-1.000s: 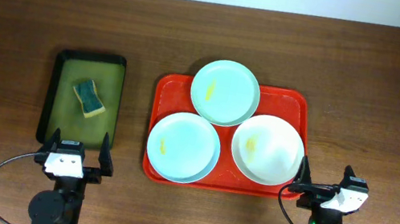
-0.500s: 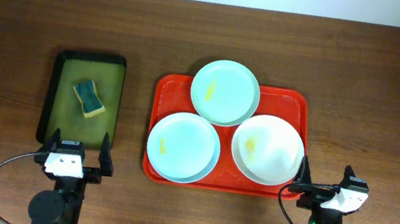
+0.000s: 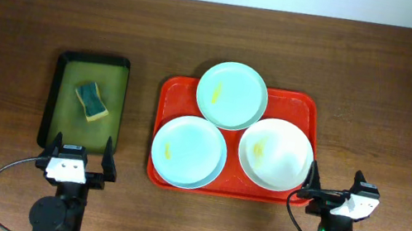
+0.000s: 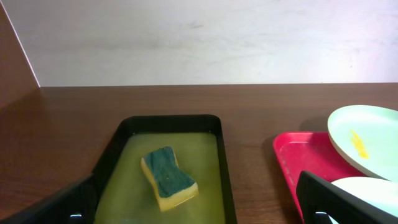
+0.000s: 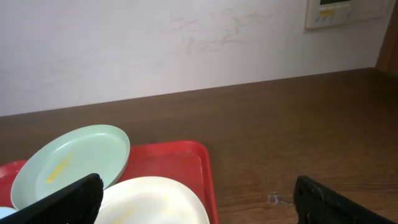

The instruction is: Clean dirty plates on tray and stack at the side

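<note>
The red tray [image 3: 308,107] sits at the table's middle and holds three plates, each with a small yellow smear. The pale green plate [image 3: 232,95] leans over the tray's far rim, the pale blue plate [image 3: 187,151] lies front left and the white plate [image 3: 275,153] front right. My left gripper [image 3: 79,163] is open and empty at the near table edge, just in front of the olive tray. My right gripper [image 3: 335,194] is open and empty at the near edge, beside the red tray's front right corner. The right wrist view shows the green plate [image 5: 69,163] and white plate [image 5: 152,199].
A dark olive-green tray [image 3: 68,63] stands at the left with a green-and-yellow sponge [image 3: 92,101] in it; the left wrist view shows the sponge [image 4: 168,177] close ahead. Bare wooden table [image 3: 400,106] lies to the right of the red tray. A white wall is behind.
</note>
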You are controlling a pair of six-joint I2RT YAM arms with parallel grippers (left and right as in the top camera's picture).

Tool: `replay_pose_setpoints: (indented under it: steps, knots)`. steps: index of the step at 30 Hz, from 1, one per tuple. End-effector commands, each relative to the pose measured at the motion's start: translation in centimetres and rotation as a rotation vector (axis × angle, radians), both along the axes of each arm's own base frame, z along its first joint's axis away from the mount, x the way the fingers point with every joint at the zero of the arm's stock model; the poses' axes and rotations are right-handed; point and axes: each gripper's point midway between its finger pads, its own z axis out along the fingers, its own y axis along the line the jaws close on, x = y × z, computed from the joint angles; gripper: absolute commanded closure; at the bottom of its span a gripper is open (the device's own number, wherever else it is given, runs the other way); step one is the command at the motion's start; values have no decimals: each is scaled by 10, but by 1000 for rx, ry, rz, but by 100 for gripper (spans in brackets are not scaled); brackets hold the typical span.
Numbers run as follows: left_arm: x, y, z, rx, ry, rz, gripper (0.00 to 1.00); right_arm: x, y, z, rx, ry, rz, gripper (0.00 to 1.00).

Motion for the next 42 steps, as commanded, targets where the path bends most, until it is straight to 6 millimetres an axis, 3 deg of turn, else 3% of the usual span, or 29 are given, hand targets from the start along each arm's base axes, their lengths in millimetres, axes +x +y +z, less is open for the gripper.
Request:
replay_pose_setpoints:
  steps: [1,19,20,22,23,24,27,31,33,39,41,42]
  knots:
    - [0,-3,-1,19,-4,-18,1,0,-2,-3,0,6,-8,2]
    - [0,-5,0,17,-6,-26,1,0,-2,-3,0,6,-8,1]
    - [0,-11,3,15,-20,-65,1,0,-2,-3,0,6,-8,1]
    - [-4,-50,18,10,-84,-294,1,0,-2,-3,0,6,-8,2]
    - [-12,-74,30,16,-133,-440,1,0,-2,-3,0,6,-8,1]
    - [-35,-111,53,57,-245,-686,1,0,-2,-3,0,6,-8,1]
    - [-60,-129,87,150,-423,-817,1,0,-2,-3,0,6,-8,1]
    - [-92,-127,150,298,-749,-768,1,0,-2,-3,0,6,-8,2]
    - [-94,-118,172,288,-788,-691,1,0,-2,-3,0,6,-8,1]
    - [-67,-87,201,166,-626,-495,1,0,-2,-3,0,6,-8,1]
    - [-47,-70,200,107,-491,-397,1,0,-2,-3,0,6,-8,2]
    - [-29,-55,191,63,-341,-312,1,0,-2,-3,0,6,-8,2]
